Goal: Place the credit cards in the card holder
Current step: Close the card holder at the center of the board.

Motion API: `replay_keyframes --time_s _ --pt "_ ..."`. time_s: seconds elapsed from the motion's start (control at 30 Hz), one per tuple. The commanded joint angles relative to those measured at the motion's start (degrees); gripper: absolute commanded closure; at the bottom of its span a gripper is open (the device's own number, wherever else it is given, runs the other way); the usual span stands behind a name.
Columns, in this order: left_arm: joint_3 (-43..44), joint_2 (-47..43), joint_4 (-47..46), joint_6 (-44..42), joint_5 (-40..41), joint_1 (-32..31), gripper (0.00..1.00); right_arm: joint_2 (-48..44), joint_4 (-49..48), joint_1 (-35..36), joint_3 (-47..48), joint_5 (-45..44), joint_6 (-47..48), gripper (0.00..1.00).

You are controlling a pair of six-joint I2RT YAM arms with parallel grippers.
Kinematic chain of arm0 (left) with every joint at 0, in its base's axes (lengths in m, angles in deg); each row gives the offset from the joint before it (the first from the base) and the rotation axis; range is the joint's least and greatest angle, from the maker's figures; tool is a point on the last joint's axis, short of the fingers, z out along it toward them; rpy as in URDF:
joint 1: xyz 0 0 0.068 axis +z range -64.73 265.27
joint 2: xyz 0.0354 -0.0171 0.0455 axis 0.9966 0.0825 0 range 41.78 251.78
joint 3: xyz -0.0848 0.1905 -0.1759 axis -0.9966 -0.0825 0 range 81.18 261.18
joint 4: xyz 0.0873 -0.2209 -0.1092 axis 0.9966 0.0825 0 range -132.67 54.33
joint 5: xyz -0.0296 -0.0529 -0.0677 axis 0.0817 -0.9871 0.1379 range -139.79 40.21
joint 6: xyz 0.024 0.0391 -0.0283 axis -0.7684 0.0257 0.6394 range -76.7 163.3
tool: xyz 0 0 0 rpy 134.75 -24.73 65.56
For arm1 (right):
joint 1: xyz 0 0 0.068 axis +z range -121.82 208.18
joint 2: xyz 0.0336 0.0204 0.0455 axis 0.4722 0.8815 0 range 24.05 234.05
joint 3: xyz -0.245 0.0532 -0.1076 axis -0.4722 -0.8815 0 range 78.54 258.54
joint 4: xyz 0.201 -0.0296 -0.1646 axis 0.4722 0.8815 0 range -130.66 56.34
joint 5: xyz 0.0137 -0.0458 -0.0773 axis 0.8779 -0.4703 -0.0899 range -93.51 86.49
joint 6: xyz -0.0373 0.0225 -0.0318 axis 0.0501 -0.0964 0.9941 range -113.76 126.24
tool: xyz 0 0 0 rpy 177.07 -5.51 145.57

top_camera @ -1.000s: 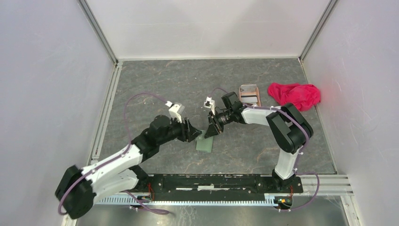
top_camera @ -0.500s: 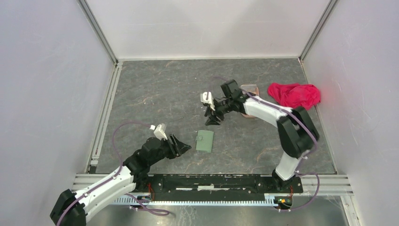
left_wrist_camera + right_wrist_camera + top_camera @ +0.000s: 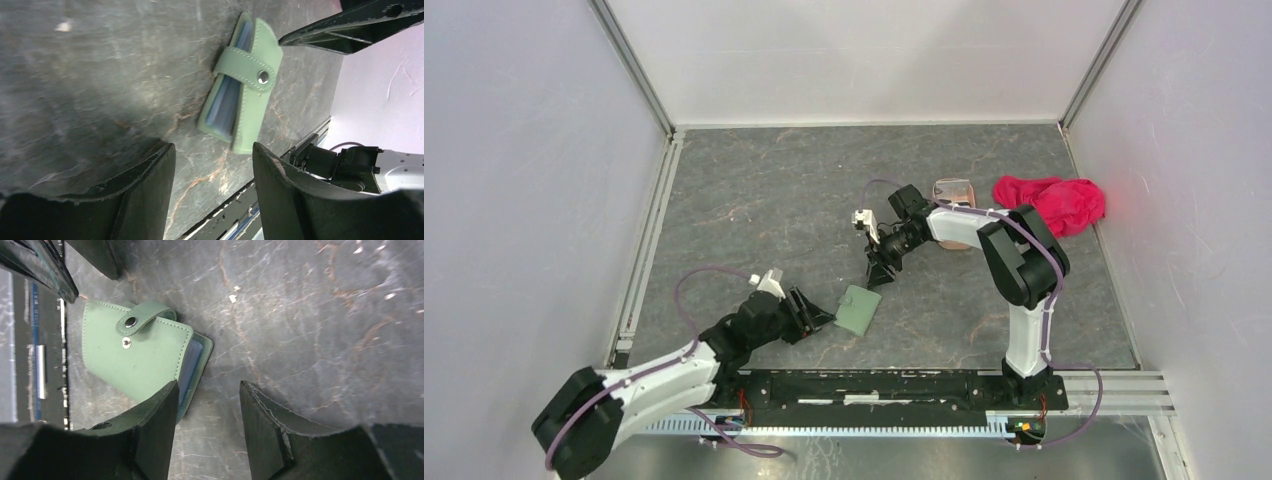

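Note:
The card holder [image 3: 857,310] is a sage-green wallet lying folded on the dark stone table, tilted a little. Its strap lies unsnapped across it in the right wrist view, and pale blue pockets show at its edge [image 3: 135,360]. My left gripper [image 3: 817,318] sits low, just left of it, open and empty [image 3: 212,150]. My right gripper [image 3: 882,268] hangs just behind it, open too, with only bare table between its fingers [image 3: 207,387]; one fingertip [image 3: 167,400] overlaps the wallet's edge in view. No credit cards show.
A pinkish-brown tray [image 3: 954,190] sits at the back right, half hidden by the right arm. A red-pink cloth [image 3: 1049,203] lies beside it. The black base rail [image 3: 874,385] runs along the near edge, close to the wallet.
Both grippers left the card holder a second ago and have come back beside it. The right gripper opened. The wallet now lies slightly turned.

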Motion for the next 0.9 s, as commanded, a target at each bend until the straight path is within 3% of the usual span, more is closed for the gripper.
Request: replay_keyframes --time_s 0.0,0.2,0.4,0.53,0.7,0.8,0.87 --pt "2.8 7.7 -7.6 2.6 -0.1 -2.7 0.35 -0.4 0.7 -0.1 -2.0 5.6 -4.1 0.47" --pt "5.4 13.2 -8.2 3.1 2.8 -5.8 0.38 -5.6 -12.2 -1.7 -10.9 5.7 -18.3 0.51" --pt "7.9 18.1 -3.9 0.7 5.8 -5.8 0.64 -10.4 -21.3 -4.2 -19.7 4.1 -27.3 0.57" --pt "12.0 23.9 -3.4 -3.5 6.9 -5.7 0.72 -13.5 -23.0 -8.2 -21.0 3.4 -26.4 0.55" --pt "18.0 30.8 -3.4 -10.6 5.8 -4.8 0.73 -20.1 -14.7 -11.9 -17.8 2.6 -8.5 0.51" --pt "20.3 33.5 -3.7 -14.7 5.1 -4.2 0.73 -25.8 -9.2 -11.8 -17.2 6.2 9.1 0.47" --pt "21.4 35.0 -4.3 -17.0 4.1 -3.4 0.73 -30.0 -3.4 -11.0 -18.7 11.0 26.2 0.44"
